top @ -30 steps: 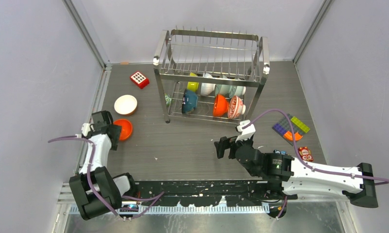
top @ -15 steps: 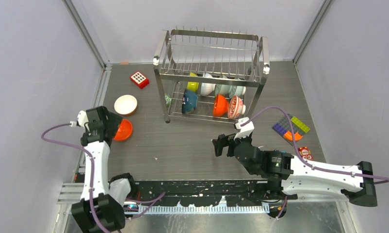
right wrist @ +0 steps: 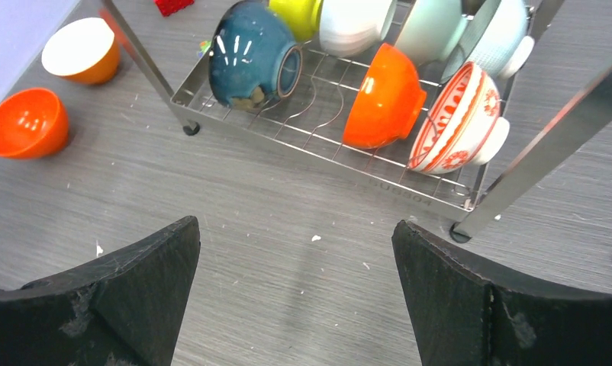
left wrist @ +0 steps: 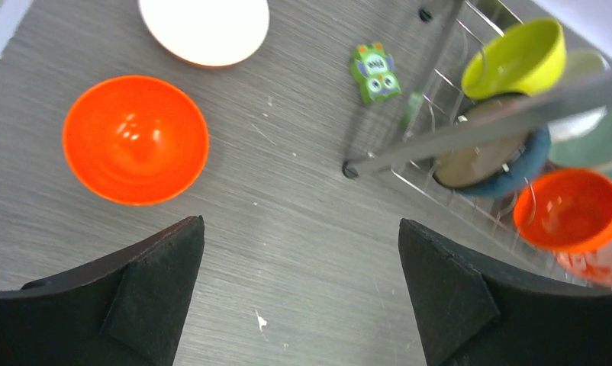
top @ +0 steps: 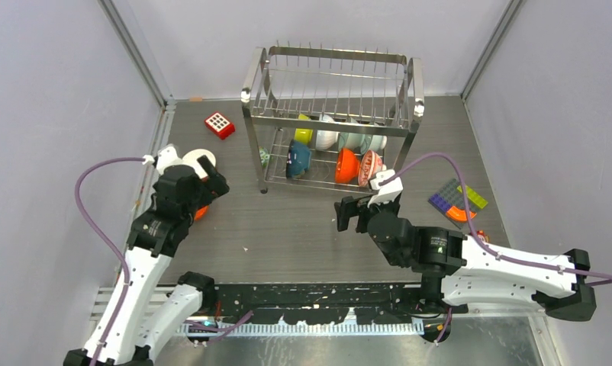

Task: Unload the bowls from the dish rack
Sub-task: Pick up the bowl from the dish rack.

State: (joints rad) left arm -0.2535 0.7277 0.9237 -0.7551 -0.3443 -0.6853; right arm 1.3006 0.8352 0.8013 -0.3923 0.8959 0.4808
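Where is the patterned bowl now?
Right wrist view: the patterned bowl lies on its side at the right end of the lower tier of the dish rack, beside the orange bowl.

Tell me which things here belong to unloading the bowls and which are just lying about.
Job: dish rack, blue bowl, racked orange bowl, red-and-white patterned bowl, lime-yellow bowl, racked white bowl, pale teal bowl, tabletop orange bowl, tabletop white bowl.
Lying about: red dotted block, green owl toy, flat coloured bricks.

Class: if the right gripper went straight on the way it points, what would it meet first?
Likely the table just short of the dish rack, otherwise its front rail below the racked orange bowl; depth is unclear.
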